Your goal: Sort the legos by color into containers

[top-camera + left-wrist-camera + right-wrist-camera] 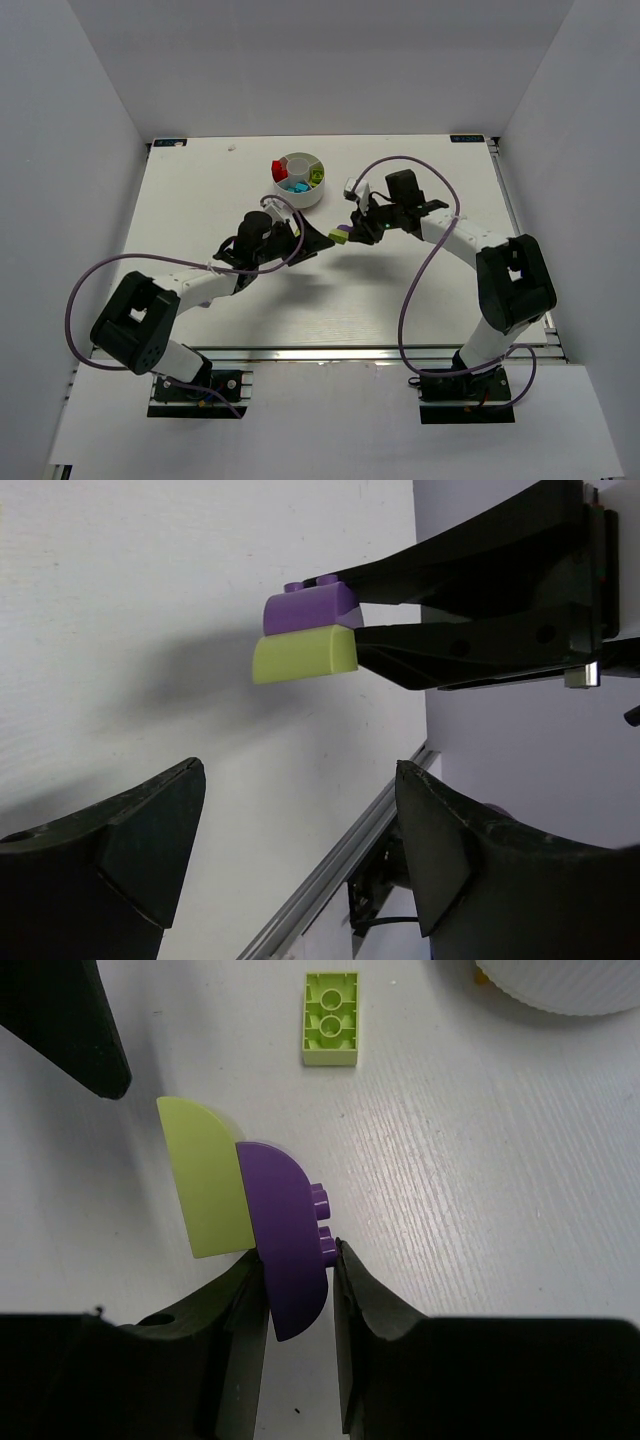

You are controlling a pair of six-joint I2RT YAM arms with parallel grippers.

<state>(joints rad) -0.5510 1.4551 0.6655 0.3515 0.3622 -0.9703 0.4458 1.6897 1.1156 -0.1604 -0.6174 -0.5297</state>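
Observation:
My right gripper [295, 1260] is shut on a purple curved brick [285, 1230] that has a lime green curved brick [205, 1185] stuck to its side. It holds the pair well above the table, and they also show in the top view [340, 236]. My left gripper [300, 790] is open and empty, facing the pair [303, 655] from the left, a short gap away. The round white dish [298, 195] stands behind them, with red, cyan and lime bricks in separate compartments. A loose lime brick [331, 1018] lies studs-down on the table near the dish.
The dish's ribbed wall [560, 985] shows at the top right of the right wrist view. One left fingertip [70, 1020] shows at its top left. Purple cables loop over both arms. White walls enclose the table.

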